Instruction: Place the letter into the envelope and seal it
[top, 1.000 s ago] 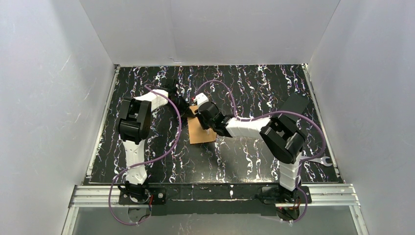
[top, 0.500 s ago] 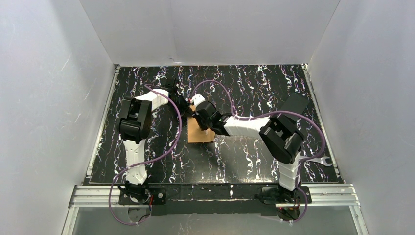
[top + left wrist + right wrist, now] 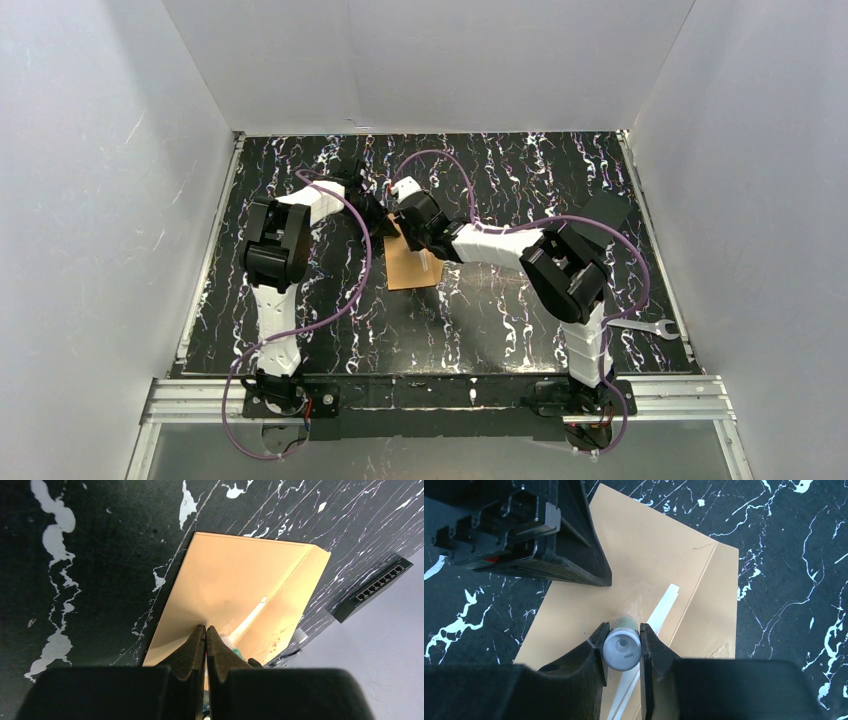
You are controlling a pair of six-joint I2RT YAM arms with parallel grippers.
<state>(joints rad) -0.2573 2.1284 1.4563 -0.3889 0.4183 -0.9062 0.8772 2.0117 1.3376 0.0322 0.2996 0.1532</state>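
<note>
The right gripper (image 3: pixel 622 628) grasps one small round white-capped cylinder (image 3: pixel 622 651) over the single smooth orange-brown paper envelope (image 3: pixel 644 550), which lies flat on the black white-veined table (image 3: pixel 784 555), while the left gripper (image 3: pixel 205 629), jaws clamped together, rests its tips on that envelope

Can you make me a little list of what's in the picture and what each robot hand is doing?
left hand: shut, tips down on the envelope
right hand: closed around a glue stick
glue stick: upright between the fingers, far end against the envelope
envelope: orange-brown, lying flat on the table
white strip: thin, beside the envelope's fold; cannot tell what it is
wrench: on the table beside the right arm
table: black with white streaks
</note>
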